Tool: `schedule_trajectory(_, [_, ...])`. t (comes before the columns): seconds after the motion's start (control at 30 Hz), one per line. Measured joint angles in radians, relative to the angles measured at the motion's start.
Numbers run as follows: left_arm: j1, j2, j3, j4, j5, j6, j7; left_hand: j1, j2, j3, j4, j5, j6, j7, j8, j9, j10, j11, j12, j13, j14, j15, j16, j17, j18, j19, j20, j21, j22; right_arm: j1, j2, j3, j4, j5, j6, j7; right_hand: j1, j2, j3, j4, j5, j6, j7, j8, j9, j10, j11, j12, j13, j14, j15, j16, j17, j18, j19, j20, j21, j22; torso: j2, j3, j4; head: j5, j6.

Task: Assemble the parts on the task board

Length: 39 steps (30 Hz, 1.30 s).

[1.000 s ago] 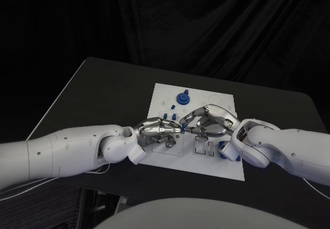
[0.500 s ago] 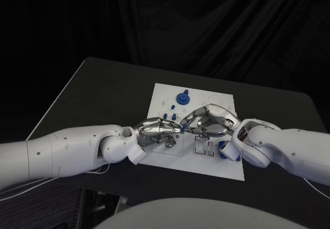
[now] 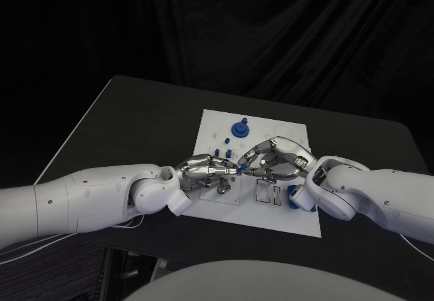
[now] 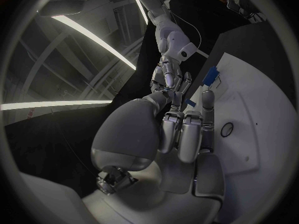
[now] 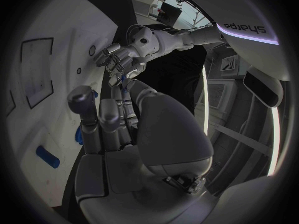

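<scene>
Where my two hands meet over the middle of the task board (image 3: pixel 298 222), the left hand (image 3: pixel 206 170) and right hand (image 3: pixel 276 163) sit fingertip to fingertip, fingers curled in; a small blue part (image 3: pixel 241 168) shows between the tips, but I cannot tell which hand grips it, nor its long axis; beyond them a row of small blue pegs (image 3: pixel 223 147) stands upright; farther still a larger blue knob (image 3: pixel 241 129) stands near the board's far edge; bare black table (image 3: pixel 127 125) lies on both sides.
</scene>
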Motion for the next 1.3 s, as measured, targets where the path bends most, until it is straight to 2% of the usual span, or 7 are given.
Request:
schedule_trajectory(0.67, [0.0, 0.0, 0.0, -0.002, 0.001, 0.003, 0.001, -0.001, -0.001, 0.009, 0.013, -0.039, -0.025, -0.004, 0.015, 0.003, -0.016, 0.005, -0.02, 0.0, -0.013, -0.002, -0.009, 0.0, 0.0, -0.013, 0.005, -0.016, -0.01, 0.0, 0.001, 0.0, 0.0, -0.024, -0.021, -0.015, -0.015, 0.007, -0.028, -0.003, -0.02, 0.043, -0.022, 0.034, 0.01, 0.06, -0.021, -0.008, -0.011, 0.012, -0.018, 0.008, -0.001, 0.0, 0.014, -0.014, 0.021, 0.0, 0.0, 0.0001, 0.0001, 0.002, 0.0])
schedule_trajectory(0.7, [0.0, 0.0, 0.0, -0.003, 0.0, 0.003, 0.001, -0.013, -0.003, 0.007, 0.03, -0.068, -0.049, 0.0, -0.01, 0.125, -0.03, 0.01, -0.028, 0.0, -0.025, 0.002, -0.01, 0.0, 0.0, -0.021, 0.008, -0.024, -0.015, 0.0, 0.001, 0.001, -0.001, -0.025, -0.022, -0.016, -0.015, 0.007, -0.028, -0.003, -0.02, 0.043, -0.022, 0.034, 0.01, 0.061, -0.022, -0.008, -0.011, 0.012, -0.018, 0.008, -0.001, 0.0, 0.014, -0.014, 0.021, 0.0, 0.0, 0.0001, 0.0001, 0.002, 0.0])
schedule_trajectory(0.77, [0.0, -0.001, 0.0, -0.003, 0.0, 0.004, 0.002, -0.033, 0.001, -0.004, 0.043, -0.103, -0.067, 0.009, -0.054, 0.192, -0.043, 0.019, -0.034, 0.0, -0.037, 0.011, -0.013, 0.0, 0.0, -0.027, 0.013, -0.035, -0.024, 0.0, 0.001, 0.001, -0.002, -0.027, -0.026, -0.017, -0.015, 0.007, -0.028, -0.003, -0.02, 0.043, -0.022, 0.034, 0.01, 0.061, -0.022, -0.008, -0.011, 0.012, -0.018, 0.008, -0.001, 0.0, 0.018, -0.018, 0.021, 0.0, 0.0, 0.0, 0.0001, 0.002, 0.0])
schedule_trajectory(1.0, [0.0, -0.009, -0.001, 0.0, 0.0, 0.006, 0.012, -0.079, -0.022, -0.021, 0.084, -0.142, -0.138, 0.016, -0.209, 0.064, -0.164, 0.053, -0.101, 0.0, -0.13, 0.041, -0.033, 0.0, 0.0, -0.052, 0.038, -0.073, -0.051, 0.0, 0.001, 0.0, -0.001, -0.033, -0.034, -0.021, -0.011, 0.011, -0.028, -0.003, -0.02, 0.044, -0.022, 0.035, 0.01, 0.061, -0.022, -0.008, -0.011, 0.012, -0.018, 0.008, -0.004, 0.0, 0.018, -0.018, 0.026, 0.0, 0.0, -0.0003, 0.0001, 0.003, 0.0])
schedule_trajectory(1.1, [-0.001, -0.023, -0.001, 0.009, 0.0, 0.003, 0.023, -0.066, -0.035, -0.013, 0.091, -0.142, -0.186, 0.011, -0.266, -0.005, -0.448, 0.051, -0.3, -0.097, -0.36, 0.042, -0.112, -0.127, 0.0, -0.079, 0.047, -0.113, -0.075, 0.0, 0.0, 0.0, 0.002, -0.034, -0.038, -0.02, -0.009, 0.012, -0.028, -0.003, -0.02, 0.043, -0.022, 0.034, 0.01, 0.061, -0.022, -0.012, -0.013, 0.012, -0.018, 0.008, -0.004, 0.0, 0.018, -0.018, 0.026, 0.0, 0.0, -0.0004, 0.0001, 0.002, 0.0])
schedule_trajectory(1.17, [-0.001, -0.038, -0.001, 0.02, 0.0, -0.001, 0.032, -0.058, -0.043, 0.005, 0.086, -0.132, -0.201, 0.005, -0.283, -0.041, -0.699, 0.056, -0.51, -0.272, -0.629, 0.05, -0.233, -0.349, 0.0, -0.104, 0.052, -0.152, -0.098, 0.0, -0.002, 0.0, 0.006, -0.035, -0.04, -0.019, -0.009, 0.012, -0.028, -0.003, -0.02, 0.043, -0.022, 0.034, 0.01, 0.061, -0.022, -0.013, -0.014, 0.012, -0.018, 0.008, -0.004, 0.0, 0.018, -0.018, 0.026, 0.0, 0.0, -0.0004, 0.0004, 0.0, 0.0])
schedule_trajectory(1.3, [-0.001, -0.085, -0.001, 0.051, 0.0, -0.022, 0.056, -0.047, -0.054, 0.039, 0.072, -0.096, -0.201, 0.005, -0.285, -0.093, -0.82, 0.084, -0.71, -0.45, -0.852, 0.082, -0.463, -0.577, 0.0, -0.165, 0.072, -0.251, -0.156, 0.0, -0.007, 0.0, 0.013, -0.036, -0.046, -0.018, -0.009, 0.012, -0.028, -0.003, -0.02, 0.043, -0.022, 0.034, 0.01, 0.061, -0.022, -0.017, -0.015, 0.012, -0.018, 0.008, -0.003, 0.0, 0.018, -0.018, 0.03, 0.0, 0.0, -0.0003, 0.0007, 0.0, 0.0])
